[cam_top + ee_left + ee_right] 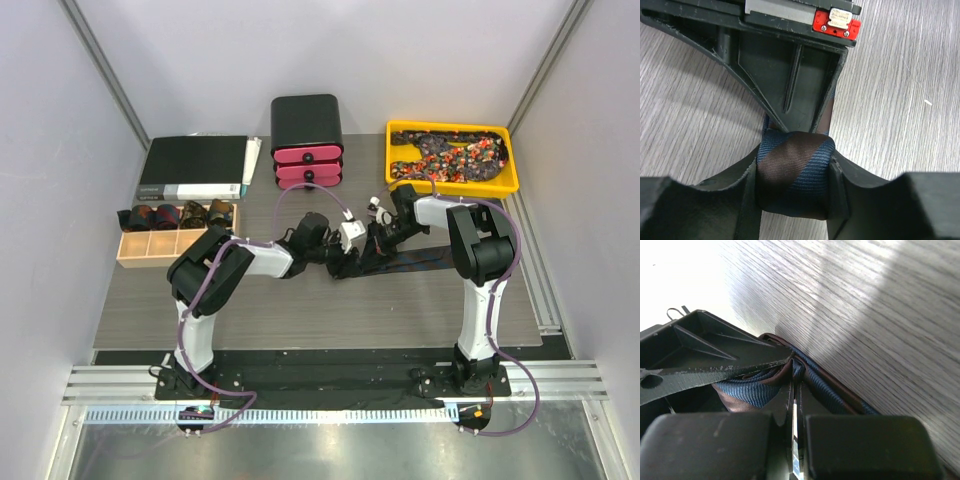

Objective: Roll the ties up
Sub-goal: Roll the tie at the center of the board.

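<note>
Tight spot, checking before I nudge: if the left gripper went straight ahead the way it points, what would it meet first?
The left gripper has the tie roll in its grip. Straight beyond that, the right gripper stands in the way, apparently right against the roll, though depth is unclear.

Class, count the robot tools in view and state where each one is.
2. The left tool clasps the rolled end of the striped tie at the middle of the table. The right tool, beside it, is shut on the flat length. No others seem hidden.
</note>
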{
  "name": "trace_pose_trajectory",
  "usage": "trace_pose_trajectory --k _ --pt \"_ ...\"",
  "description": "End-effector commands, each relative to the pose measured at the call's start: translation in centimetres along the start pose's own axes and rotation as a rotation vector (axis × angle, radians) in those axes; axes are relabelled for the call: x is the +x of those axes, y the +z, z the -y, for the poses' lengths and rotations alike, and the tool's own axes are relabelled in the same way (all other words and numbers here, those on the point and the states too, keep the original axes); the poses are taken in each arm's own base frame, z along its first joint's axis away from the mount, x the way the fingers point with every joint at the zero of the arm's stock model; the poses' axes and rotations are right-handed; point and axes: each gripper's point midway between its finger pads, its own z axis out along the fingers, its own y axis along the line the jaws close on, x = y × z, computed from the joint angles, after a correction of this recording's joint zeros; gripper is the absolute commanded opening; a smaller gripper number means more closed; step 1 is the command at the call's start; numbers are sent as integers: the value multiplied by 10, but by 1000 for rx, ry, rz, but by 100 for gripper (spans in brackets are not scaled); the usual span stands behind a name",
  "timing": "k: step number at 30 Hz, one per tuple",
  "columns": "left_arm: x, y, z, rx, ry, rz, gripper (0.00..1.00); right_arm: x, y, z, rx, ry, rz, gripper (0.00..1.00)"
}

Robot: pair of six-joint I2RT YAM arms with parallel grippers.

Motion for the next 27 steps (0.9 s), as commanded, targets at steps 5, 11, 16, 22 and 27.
trace_pose_trajectory --k 5,11,16,22,27 --pt "51 4 7 -18 19 -251 16 19 24 29 131 -13 -52 1" --pt "89 -11 13 -27 36 -469 4 10 12 15 117 -48 -41 4" --pt "104 -14 15 -36 34 -563 0 0 -4 9 123 -67 -43 18" --pt "113 -18 17 -21 13 -608 0 -10 -23 5 109 -46 -27 27" --pt "122 -22 19 -11 10 -651 0 -15 -36 -8 48 -15 0 28"
